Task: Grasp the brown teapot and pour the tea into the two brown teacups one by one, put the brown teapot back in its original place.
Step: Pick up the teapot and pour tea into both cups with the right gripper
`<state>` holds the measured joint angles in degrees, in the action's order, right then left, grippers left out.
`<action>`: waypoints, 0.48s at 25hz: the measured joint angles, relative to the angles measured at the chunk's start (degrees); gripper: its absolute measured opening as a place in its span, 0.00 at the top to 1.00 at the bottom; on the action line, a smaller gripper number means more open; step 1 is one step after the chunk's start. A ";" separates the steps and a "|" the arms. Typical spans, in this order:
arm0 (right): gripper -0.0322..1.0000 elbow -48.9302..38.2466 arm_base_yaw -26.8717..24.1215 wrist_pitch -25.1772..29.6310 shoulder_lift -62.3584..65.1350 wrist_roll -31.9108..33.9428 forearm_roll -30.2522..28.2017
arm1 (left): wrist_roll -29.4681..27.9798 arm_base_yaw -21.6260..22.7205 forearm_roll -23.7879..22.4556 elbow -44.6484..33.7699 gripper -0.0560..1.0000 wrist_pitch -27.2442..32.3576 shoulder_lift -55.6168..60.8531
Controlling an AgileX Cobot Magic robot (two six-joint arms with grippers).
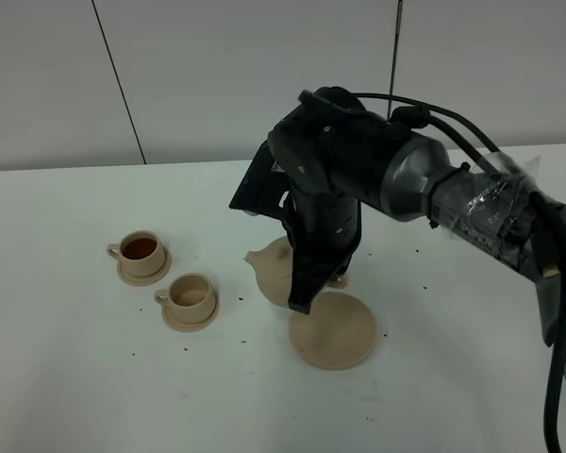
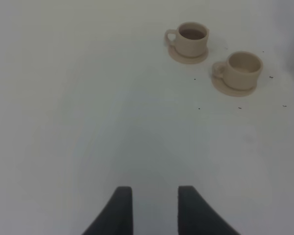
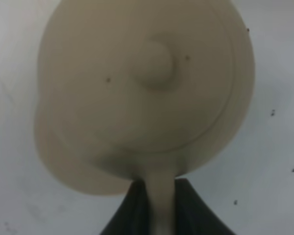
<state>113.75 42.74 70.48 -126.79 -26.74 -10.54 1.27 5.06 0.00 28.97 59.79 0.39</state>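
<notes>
A white table (image 1: pixel 66 377) is carrying three beige clay pieces. A far small saucer (image 1: pixel 147 278) and a near small saucer (image 1: pixel 191 324) are sitting just beside each other on the left. A wider plain saucer (image 1: pixel 335 332) is lying apart to their right. Dark specks (image 1: pixel 241 298) are lying scattered around them.
</notes>
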 joint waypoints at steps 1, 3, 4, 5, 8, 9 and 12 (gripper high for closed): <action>0.88 0.01 0.53 0.00 0.00 -0.05 -0.93 | 0.00 0.00 0.00 0.00 0.66 0.00 0.00; 0.88 0.01 1.63 -0.09 0.00 -0.16 -3.61 | 0.00 0.00 0.00 0.00 0.66 0.00 0.00; 0.88 0.01 2.14 -0.09 0.00 -0.16 -4.66 | 0.00 0.00 0.00 0.00 0.66 0.00 0.00; 0.88 0.01 2.56 -0.09 0.10 -0.18 -5.91 | 0.00 0.00 0.00 0.00 0.66 0.00 0.00; 0.88 0.01 3.41 -0.09 -0.82 -0.23 -8.49 | 0.00 0.00 0.00 0.00 0.66 0.00 0.00; 0.88 0.01 3.65 -0.13 -1.35 -0.23 -9.20 | 0.00 0.00 0.00 0.00 0.66 0.00 0.00; 0.88 0.01 4.43 -1.09 -2.32 -0.23 -10.90 | 0.00 0.00 0.00 0.00 0.66 0.00 0.00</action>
<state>113.75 47.17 69.40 -129.10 -26.97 -21.44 1.27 5.06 0.00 28.97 59.79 0.39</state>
